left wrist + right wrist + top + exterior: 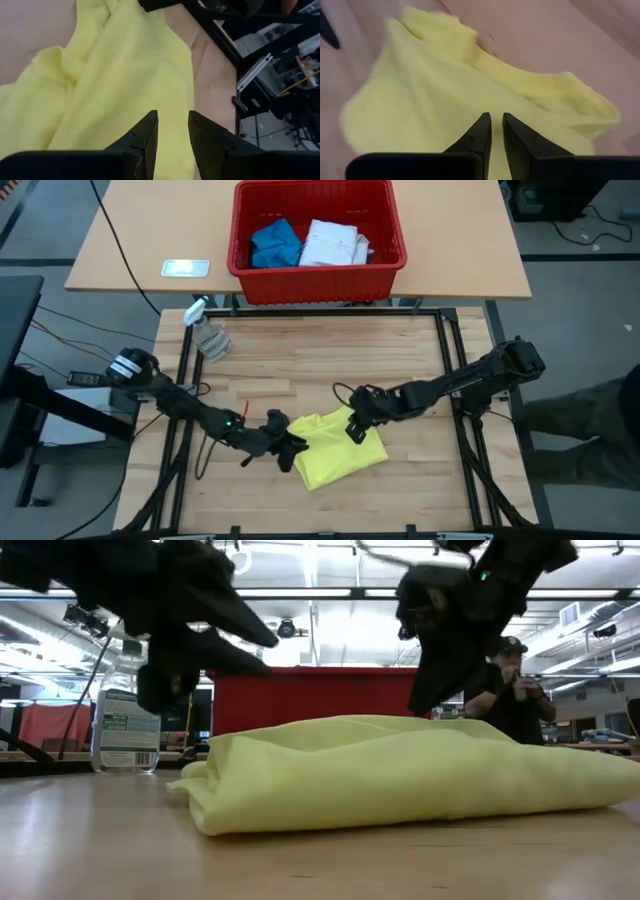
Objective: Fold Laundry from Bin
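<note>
Yellow T-shirt [340, 448]: lies bunched and partly folded on the wooden work table [300, 360], near its front edge, between the two arms.
Left gripper [292, 454]: hovers at the shirt's left edge; its wrist view shows the two fingers [145, 137] a little apart, with nothing between them, poised above the yellow cloth.
Right gripper [353, 427]: sits at the shirt's rear edge; the fingers [481, 132] are nearly together with a thin gap, empty, just over the fabric.
Bin [318, 282]: the red tub stands on a tan table [130, 240] behind the work table, well apart from the shirt.
Inside the bin: a blue piece [275, 243] to the left, a white shirt [331, 243] beside it.
Spray bottle [208, 332]: clear, with a white head, stands near the work table's rear left corner.
White card [186, 268]: lies flat on the tan table, left of the bin.
In the way: in the low view both dark arms hang over the shirt and cover part of the bin behind it.
Background: a person [508, 690] in dark clothes and a cap is seen beyond the table.
</note>
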Tool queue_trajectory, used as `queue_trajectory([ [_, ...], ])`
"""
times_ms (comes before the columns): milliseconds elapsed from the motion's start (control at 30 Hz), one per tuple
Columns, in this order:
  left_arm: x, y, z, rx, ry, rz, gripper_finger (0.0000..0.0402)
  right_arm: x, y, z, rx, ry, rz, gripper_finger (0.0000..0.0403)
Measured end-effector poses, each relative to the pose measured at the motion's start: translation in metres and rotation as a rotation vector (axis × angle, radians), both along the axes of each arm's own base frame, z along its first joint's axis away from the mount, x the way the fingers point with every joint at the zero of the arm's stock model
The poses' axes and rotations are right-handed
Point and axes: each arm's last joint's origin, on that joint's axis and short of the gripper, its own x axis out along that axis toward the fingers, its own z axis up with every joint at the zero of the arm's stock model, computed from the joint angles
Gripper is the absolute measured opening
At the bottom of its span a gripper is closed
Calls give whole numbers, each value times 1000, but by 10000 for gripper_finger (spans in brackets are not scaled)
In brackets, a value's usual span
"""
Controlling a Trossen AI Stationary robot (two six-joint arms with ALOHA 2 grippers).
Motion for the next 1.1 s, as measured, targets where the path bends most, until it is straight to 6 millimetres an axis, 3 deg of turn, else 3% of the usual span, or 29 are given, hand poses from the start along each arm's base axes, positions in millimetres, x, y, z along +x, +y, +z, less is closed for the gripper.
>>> queue_trajectory([
  [200,4,-5,-18,-31,45,-16,114,-11,0,12,141,44,132,57],
  [333,3,-8,-34,-49,118,7,114,-23,3,18,146,92,165,57],
  [500,5,-2,-52,-51,195,54,114,-18,-19,-1,12,194,200,55],
  [633,6,1,-53,-59,211,58,114,-5,-48,-22,-30,225,190,48],
  [900,3,2,-55,-47,268,8,114,10,-94,-29,-24,121,112,25],
  [1000,2,1,-49,-103,262,-6,114,7,-100,-24,-20,115,104,20],
  [1100,-1,-2,-33,-140,217,-28,114,3,-97,-5,-24,50,105,16],
])
